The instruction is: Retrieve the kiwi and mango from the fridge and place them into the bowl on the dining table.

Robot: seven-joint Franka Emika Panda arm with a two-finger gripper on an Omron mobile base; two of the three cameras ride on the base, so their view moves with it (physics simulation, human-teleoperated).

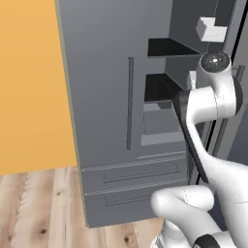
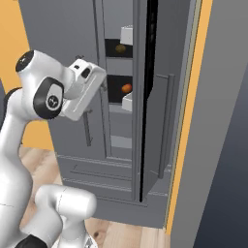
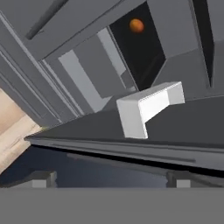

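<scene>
The dark grey fridge stands with its left door shut and its right door swung open. Inside, the orange mango lies on a middle shelf, and the duller kiwi sits one shelf higher. My gripper hovers just outside the opening, left of the mango and at about its height. In the hand view the mango is far off at the top, and the gripper is open with nothing between its dark fingertips. The bowl and the dining table are out of view.
A white door bin juts out on the open door close in front of the hand. Another white bin sits higher up. The left door's bar handle and the lower drawers are below. An orange wall flanks the fridge.
</scene>
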